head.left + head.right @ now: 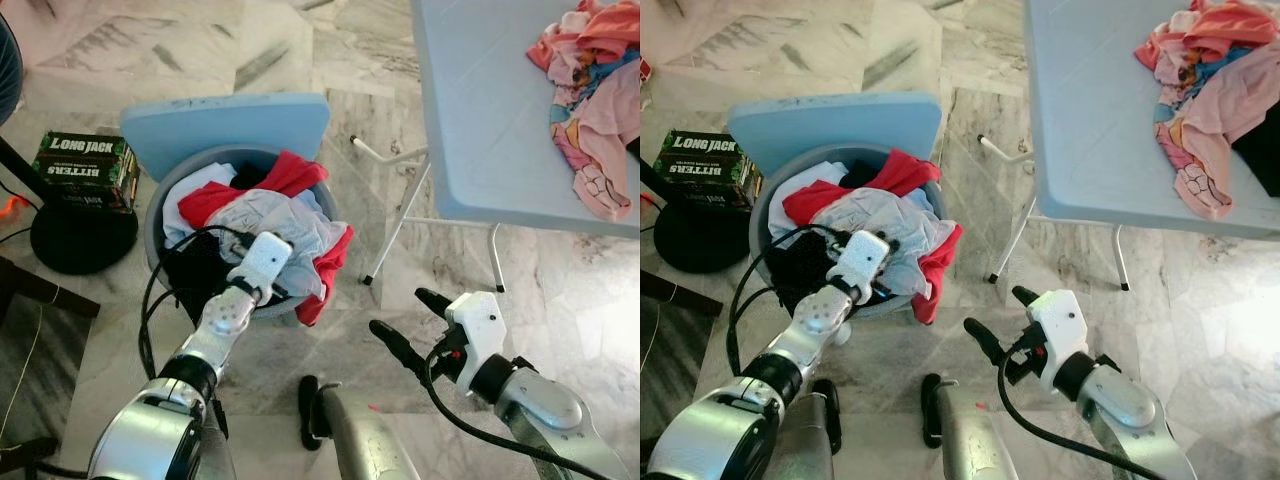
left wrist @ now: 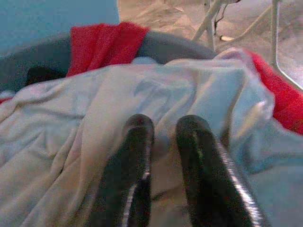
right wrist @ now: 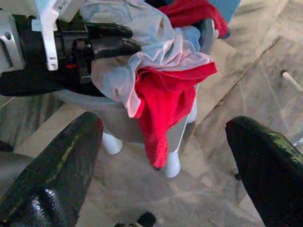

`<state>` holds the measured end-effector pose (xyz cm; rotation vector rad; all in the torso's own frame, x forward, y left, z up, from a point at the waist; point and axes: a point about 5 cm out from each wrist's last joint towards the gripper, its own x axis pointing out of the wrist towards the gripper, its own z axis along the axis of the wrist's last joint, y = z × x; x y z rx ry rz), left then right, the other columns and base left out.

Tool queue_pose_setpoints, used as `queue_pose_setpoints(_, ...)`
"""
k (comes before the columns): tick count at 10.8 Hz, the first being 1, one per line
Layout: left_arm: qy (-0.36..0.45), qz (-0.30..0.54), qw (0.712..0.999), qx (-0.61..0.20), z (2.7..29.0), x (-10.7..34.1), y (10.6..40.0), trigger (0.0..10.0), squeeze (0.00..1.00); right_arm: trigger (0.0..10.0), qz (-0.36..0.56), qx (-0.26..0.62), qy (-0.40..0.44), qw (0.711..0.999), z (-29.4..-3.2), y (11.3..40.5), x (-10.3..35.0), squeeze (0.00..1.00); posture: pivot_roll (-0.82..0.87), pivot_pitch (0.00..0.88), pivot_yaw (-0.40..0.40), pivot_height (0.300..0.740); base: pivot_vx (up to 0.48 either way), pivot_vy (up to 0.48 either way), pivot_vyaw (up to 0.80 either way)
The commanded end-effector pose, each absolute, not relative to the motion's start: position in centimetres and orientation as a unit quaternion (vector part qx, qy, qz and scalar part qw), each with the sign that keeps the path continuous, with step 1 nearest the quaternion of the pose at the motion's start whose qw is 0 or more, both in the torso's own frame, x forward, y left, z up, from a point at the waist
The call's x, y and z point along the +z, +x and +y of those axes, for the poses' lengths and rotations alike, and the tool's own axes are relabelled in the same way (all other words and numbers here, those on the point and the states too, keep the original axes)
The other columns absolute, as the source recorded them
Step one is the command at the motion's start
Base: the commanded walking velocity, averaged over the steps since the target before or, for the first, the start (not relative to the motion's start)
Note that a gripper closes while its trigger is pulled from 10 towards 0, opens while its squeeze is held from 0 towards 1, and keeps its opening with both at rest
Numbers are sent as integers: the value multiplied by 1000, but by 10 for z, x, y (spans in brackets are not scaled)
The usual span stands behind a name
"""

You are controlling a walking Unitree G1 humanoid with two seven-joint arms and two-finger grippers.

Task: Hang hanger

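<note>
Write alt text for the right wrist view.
The open right gripper faces a grey laundry basket heaped with pale and red clothes, a red garment hanging over its rim. The left gripper rests on the pile.

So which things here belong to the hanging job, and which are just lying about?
Job in hand:
- left gripper, down on the white garment
- laundry basket of clothes
- right gripper, open above the floor
No hanger can be made out.

Lying about:
- folding table
- pink clothes on it
- green box
</note>
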<state>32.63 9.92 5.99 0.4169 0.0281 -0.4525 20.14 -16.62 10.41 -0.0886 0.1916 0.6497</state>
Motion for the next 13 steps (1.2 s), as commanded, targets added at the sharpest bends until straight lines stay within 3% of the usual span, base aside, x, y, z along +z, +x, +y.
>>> queue_pose_setpoints(1, 213, 3, 943, -255, 84, 57, 320, 10000, 1000, 10000, 93, 314, -55, 943, -170, 199, 105, 0, -219, 316, -183, 740, 0, 0, 0)
queue_pose_setpoints(4, 197, -56, 949, -240, 80, 71, 321, 10000, 1000, 10000, 78, 306, -62, 947, -169, 203, 107, 0, -210, 316, -178, 740, 0, 0, 0)
queue_pose_setpoints(9, 191, 42, 933, -302, 73, 44, 310, 10000, 1000, 10000, 64, 298, -73, 950, -169, 209, 108, 0, -212, 310, -171, 740, 0, 0, 0)
queue_pose_setpoints(10, 166, 67, 934, -310, 71, 40, 309, 6941, 0, 10000, 65, 299, -74, 949, -169, 210, 108, 0, -212, 308, -171, 740, 0, 0, 0)
queue_pose_setpoints(11, 152, 83, 938, -301, 72, 38, 310, 0, 0, 10000, 66, 301, -75, 948, -168, 209, 107, 0, -210, 307, -171, 740, 0, 0, 0)
queue_pose_setpoints(13, 170, 107, 939, -280, 79, 33, 311, 0, 0, 10000, 72, 306, -82, 946, -167, 208, 104, 0, -208, 305, -171, 740, 0, 0, 0)
